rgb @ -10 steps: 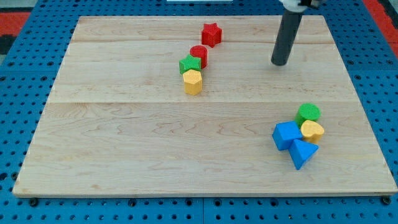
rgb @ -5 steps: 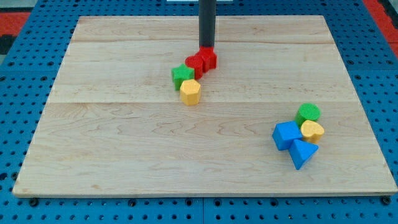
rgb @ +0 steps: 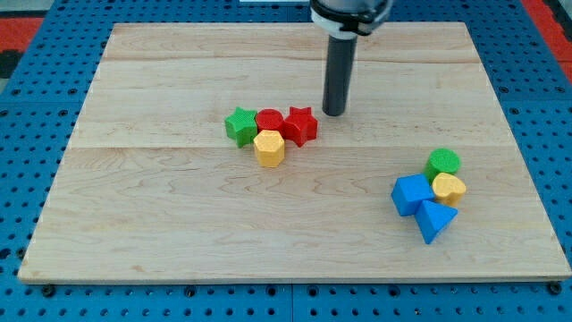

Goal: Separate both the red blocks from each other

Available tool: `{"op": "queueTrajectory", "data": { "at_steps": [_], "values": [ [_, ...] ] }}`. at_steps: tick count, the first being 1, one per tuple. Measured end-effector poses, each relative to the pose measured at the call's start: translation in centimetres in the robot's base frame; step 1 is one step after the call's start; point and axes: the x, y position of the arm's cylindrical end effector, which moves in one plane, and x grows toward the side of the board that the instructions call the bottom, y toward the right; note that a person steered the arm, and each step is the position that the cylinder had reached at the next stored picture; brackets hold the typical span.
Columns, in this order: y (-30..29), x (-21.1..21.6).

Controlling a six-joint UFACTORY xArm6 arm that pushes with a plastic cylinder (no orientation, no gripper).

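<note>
The red star block (rgb: 301, 125) and the red cylinder block (rgb: 269, 121) sat touching, their pair lined up left-to-right across the counter (rgb: 179, 224), with the green star block (rgb: 239, 124) left of the cylinder and the yellow block (rgb: 269, 148) just below it. My tip (rgb: 334, 113) stood upright just to the upper right of the red star, apart from it. No claw was fitted, so nothing was held.

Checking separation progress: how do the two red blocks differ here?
The red star has pointed arms; the red cylinder is round. The star lies at the cluster's right end, nearest my tip; the cylinder sits between the star and the green star, above the yellow block. Both are red and touching.
</note>
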Motion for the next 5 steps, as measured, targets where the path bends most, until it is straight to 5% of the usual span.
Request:
{"op": "queueTrajectory", "data": {
  "at_steps": [1, 2, 3, 5],
  "values": [
    [-6.8, -0.7],
    [-6.6, 2.8],
    [-0.2, 8.1],
    [-3.6, 4.4]
  ]
}}
